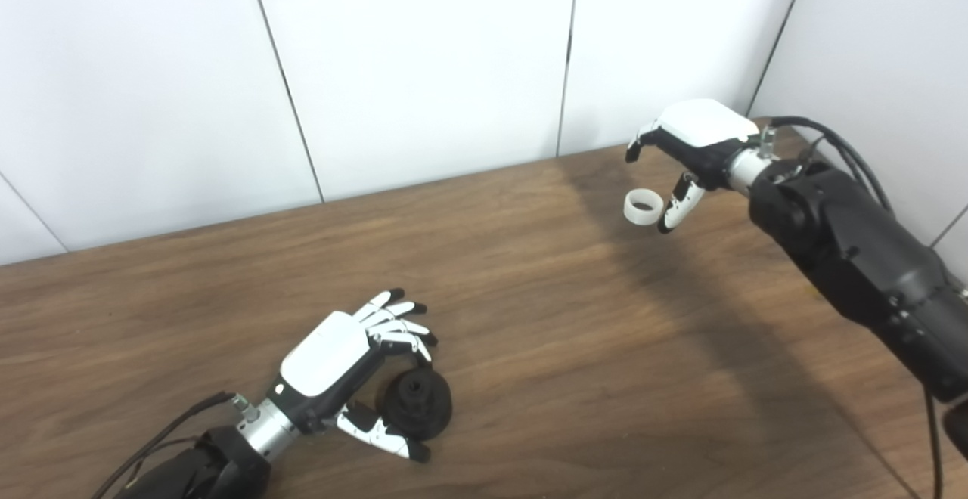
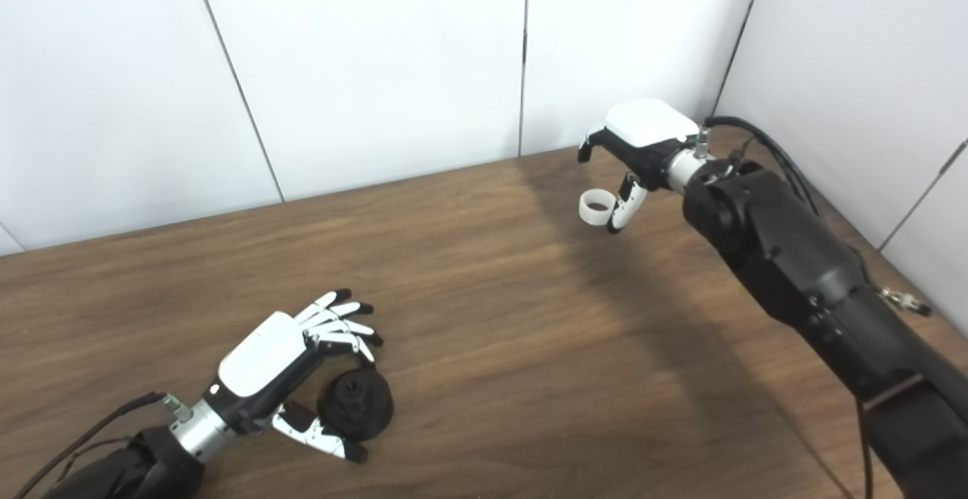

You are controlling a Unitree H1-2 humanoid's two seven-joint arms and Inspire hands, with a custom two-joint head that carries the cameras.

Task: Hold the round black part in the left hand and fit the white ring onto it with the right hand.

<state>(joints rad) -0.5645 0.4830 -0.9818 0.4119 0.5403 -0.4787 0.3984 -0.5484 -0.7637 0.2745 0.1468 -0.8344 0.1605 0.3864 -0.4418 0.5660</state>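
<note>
The round black part (image 1: 415, 404) lies on the wooden table (image 1: 575, 348) at the front left. My left hand (image 1: 355, 367) is open around it, fingers (image 1: 397, 321) spread just above and behind it and the thumb (image 1: 382, 433) in front, without closing on it. The white ring (image 1: 643, 207) is at the far right of the table. My right hand (image 1: 692, 151) hovers over it, open, with the thumb tip (image 1: 675, 212) right beside the ring and the other fingers curved above it. I cannot tell whether the thumb touches the ring.
White wall panels (image 1: 423, 60) close the table off at the back and on the right. The right forearm (image 1: 854, 257) with its cables reaches in along the right edge. The wide middle stretch of wood lies between the two hands.
</note>
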